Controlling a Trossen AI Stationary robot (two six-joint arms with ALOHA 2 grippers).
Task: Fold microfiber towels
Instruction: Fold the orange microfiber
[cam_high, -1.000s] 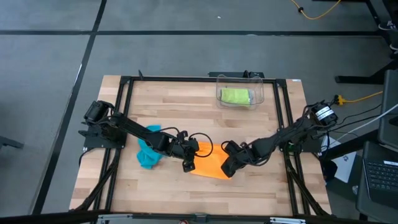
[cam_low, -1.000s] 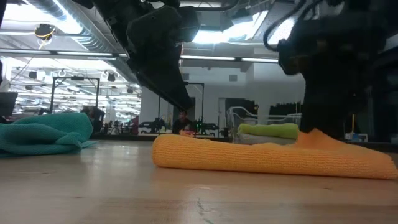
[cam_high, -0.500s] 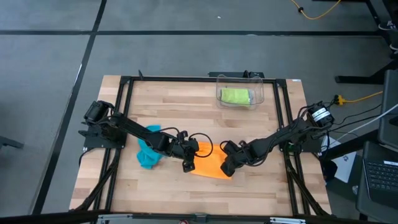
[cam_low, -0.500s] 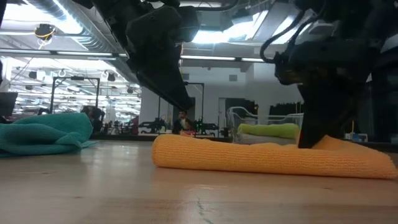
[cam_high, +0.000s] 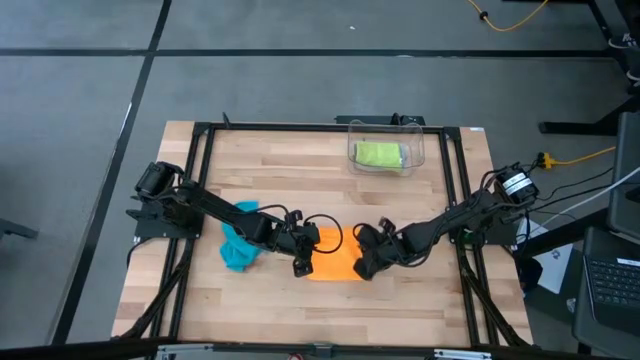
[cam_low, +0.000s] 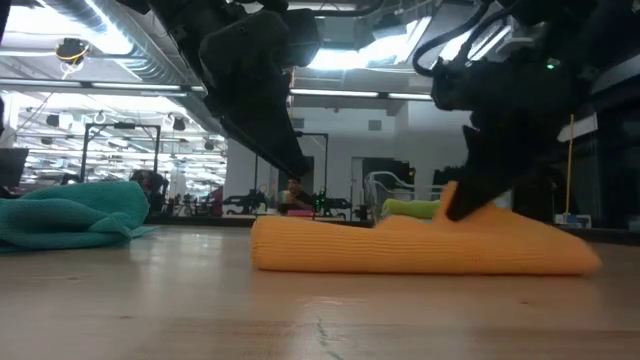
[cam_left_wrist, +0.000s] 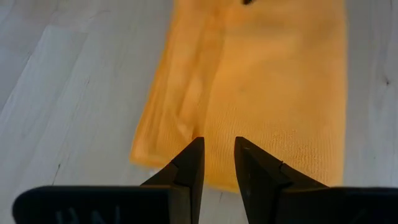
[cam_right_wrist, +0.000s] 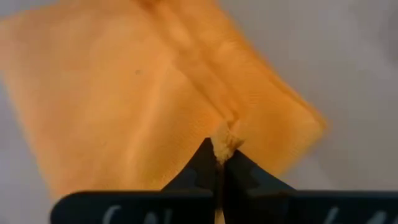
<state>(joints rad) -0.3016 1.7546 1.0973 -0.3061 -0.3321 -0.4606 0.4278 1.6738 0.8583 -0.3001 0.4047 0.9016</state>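
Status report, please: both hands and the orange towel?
Right hand shut on orange towel edge. Left hand slightly open at its other edge, nothing held. Teal towel beside, not blocking.

Light wood butcher-block table (cam_high: 270, 180), black frame along its edges. Lying on it: orange towel (cam_high: 335, 262) flat mid-table, teal towel (cam_high: 237, 247) bunched just beside it, clear plastic bin (cam_high: 386, 148) at the far edge with the lime green towel (cam_high: 379, 154) inside.

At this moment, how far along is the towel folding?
Done: a lime green towel lies folded in the clear bin. In hand: the right gripper is shut on the orange towel, pinching its edge; the left gripper hovers at its other side. Left: the teal towel lies crumpled.
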